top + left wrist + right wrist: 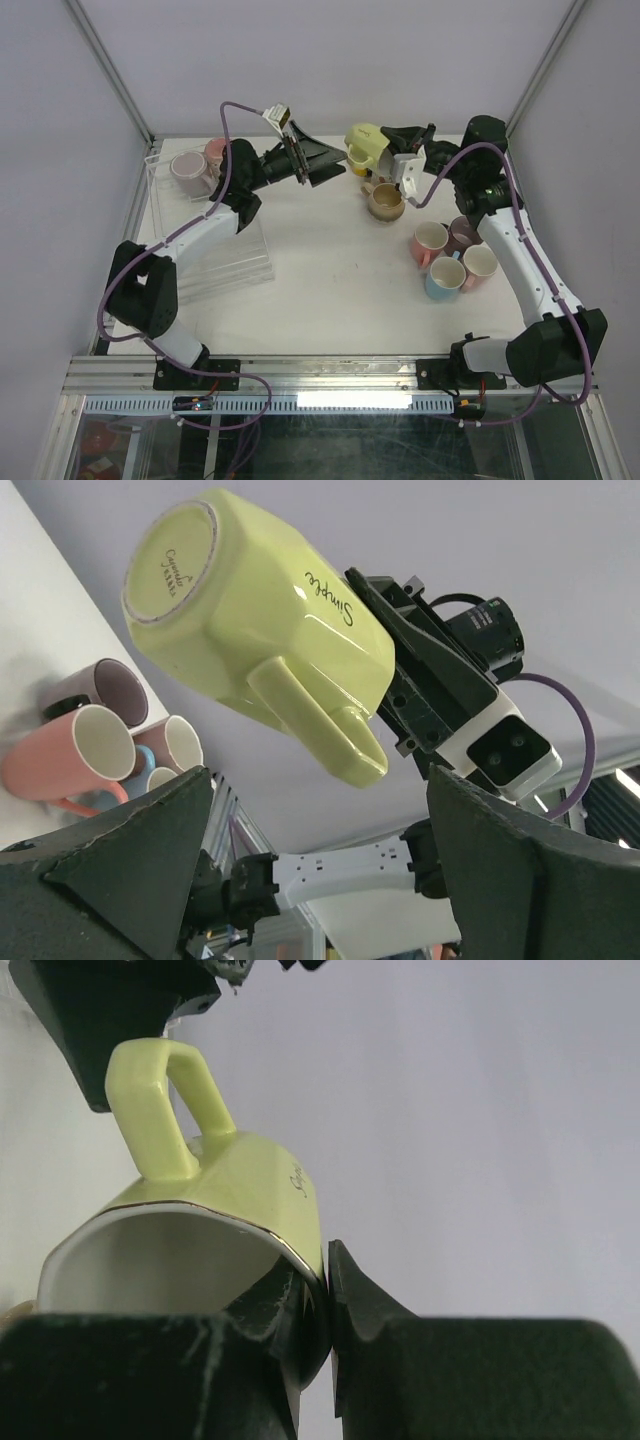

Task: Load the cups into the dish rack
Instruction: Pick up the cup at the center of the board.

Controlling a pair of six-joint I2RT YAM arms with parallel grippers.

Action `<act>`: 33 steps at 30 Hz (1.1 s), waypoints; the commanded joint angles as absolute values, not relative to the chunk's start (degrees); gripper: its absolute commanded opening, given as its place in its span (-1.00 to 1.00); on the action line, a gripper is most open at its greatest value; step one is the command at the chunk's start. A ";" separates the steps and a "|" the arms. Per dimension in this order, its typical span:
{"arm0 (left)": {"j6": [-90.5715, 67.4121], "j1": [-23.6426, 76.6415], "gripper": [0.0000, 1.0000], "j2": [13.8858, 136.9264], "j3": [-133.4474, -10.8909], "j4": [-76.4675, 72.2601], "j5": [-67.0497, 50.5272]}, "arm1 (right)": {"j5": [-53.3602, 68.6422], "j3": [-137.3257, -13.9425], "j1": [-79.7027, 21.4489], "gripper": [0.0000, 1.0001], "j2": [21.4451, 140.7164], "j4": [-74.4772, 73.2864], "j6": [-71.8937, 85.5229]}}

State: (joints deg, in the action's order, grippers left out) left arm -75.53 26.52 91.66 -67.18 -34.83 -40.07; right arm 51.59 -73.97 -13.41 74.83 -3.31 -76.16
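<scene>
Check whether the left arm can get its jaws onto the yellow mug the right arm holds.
Probably yes. The yellow mug hangs just ahead of the left arm, its jaws wide open; the right arm pinches only the rim, leaving the base end free. Nothing lies between.

Yellow mug (365, 141) gripped over the far counter (330, 275), both arms converging.
Right fingers (392, 136) are clamped on the tilted yellow mug; left fingers (325, 152) stand spread just beside it. Beige mug (386, 203) sits near; four mugs (445, 275) cluster at right; two pinkish mugs (190, 170) stand in the clear dish rack (232, 262), far end.
</scene>
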 commanded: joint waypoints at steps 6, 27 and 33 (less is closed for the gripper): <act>-80.88 28.95 0.60 96.82 -69.62 -47.30 -47.03 | 53.95 -72.71 -15.39 -1.00 69.02 5.05 -81.08; -92.49 32.87 -0.17 103.87 -73.04 -61.10 -51.97 | 54.44 -70.23 -17.49 -1.00 67.56 1.58 -87.99; -96.54 33.07 -0.33 105.41 -74.17 -66.08 -53.54 | 54.23 -69.46 -17.71 -1.00 67.57 1.67 -88.86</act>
